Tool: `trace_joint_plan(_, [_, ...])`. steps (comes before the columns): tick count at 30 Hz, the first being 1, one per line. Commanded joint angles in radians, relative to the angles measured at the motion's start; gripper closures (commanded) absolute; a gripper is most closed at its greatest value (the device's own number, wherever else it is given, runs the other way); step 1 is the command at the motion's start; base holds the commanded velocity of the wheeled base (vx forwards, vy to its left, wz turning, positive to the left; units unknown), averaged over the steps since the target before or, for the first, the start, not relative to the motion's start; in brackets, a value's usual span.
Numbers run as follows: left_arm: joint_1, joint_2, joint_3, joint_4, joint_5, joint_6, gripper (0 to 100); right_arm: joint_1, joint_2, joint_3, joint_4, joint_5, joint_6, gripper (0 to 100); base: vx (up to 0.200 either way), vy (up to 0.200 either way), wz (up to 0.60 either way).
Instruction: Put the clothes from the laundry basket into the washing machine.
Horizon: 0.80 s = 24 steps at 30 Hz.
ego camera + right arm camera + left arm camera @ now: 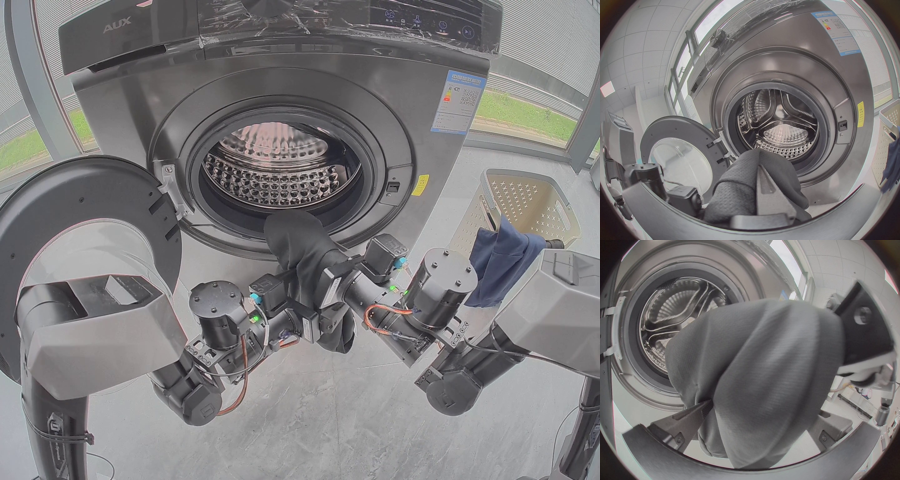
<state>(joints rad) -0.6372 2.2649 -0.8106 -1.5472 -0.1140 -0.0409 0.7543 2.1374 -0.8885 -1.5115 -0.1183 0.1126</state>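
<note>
- One washing machine (125, 106), front loader. Its round door (81, 206) is swung wide open on the robot's left, and the steel drum (281, 169) has no clothes in it that I can see.
- One laundry basket (531, 194), pale and perforated, on the floor to the right of the machine.
- Two garments total: a blue garment (506, 262) hanging over the basket's near rim, and a dark garment (300, 247) out in front of the machine.
- Two grippers, both at that dark garment, meeting nose to nose just below the drum opening.
- The left gripper (747, 408) is open around a fat bunch of the cloth, so its jaws sit far apart. One finger (690, 416) digs into the fabric and puckers it. The other tip is buried under the cloth.
- The right gripper (762, 181) is pinched narrow on the same piece. Fabric wraps around its finger (770, 193) and spills over the far side.
- The dark garment humps up over both grippers. Its top reaches the lower lip of the opening, and a tail hangs below them toward the floor. It's outside the drum, well apart from the basket.
</note>
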Motion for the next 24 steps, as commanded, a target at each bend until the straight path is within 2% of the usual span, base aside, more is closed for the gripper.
trace_joint_plan(1, [0.022,0.054,-0.055,-0.001,0.024,-0.011,0,0.022,-0.024,0.023,-0.001,-0.009,0.006,100,0.000,0.000,0.00])
trace_joint_plan(2, [0.034,0.068,-0.062,-0.001,0.028,-0.011,0,0.025,-0.033,0.026,0.001,-0.021,0.007,100,0.000,0.000,0.00])
trace_joint_plan(10, [0.056,0.090,-0.094,0.001,0.033,-0.011,0,0.030,-0.068,0.056,0.001,-0.023,0.010,100,0.000,0.000,0.00])
trace_joint_plan(19, [0.053,0.105,-0.117,0.001,0.034,-0.011,0,0.046,-0.070,0.068,-0.001,-0.024,0.019,100,0.000,0.000,0.00])
trace_joint_plan(22, [0.053,0.105,-0.131,0.001,0.053,-0.011,0,0.048,-0.070,0.069,-0.001,-0.023,0.021,100,0.000,0.000,0.00])
trace_joint_plan(23, [0.053,0.105,-0.139,0.001,0.063,-0.013,100,0.048,-0.070,0.069,-0.001,-0.023,0.022,100,0.000,0.000,0.00])
trace_joint_plan(24, [0.053,0.105,-0.145,0.001,0.063,-0.013,100,0.046,-0.070,0.069,-0.003,-0.024,0.022,100,0.000,0.000,0.00])
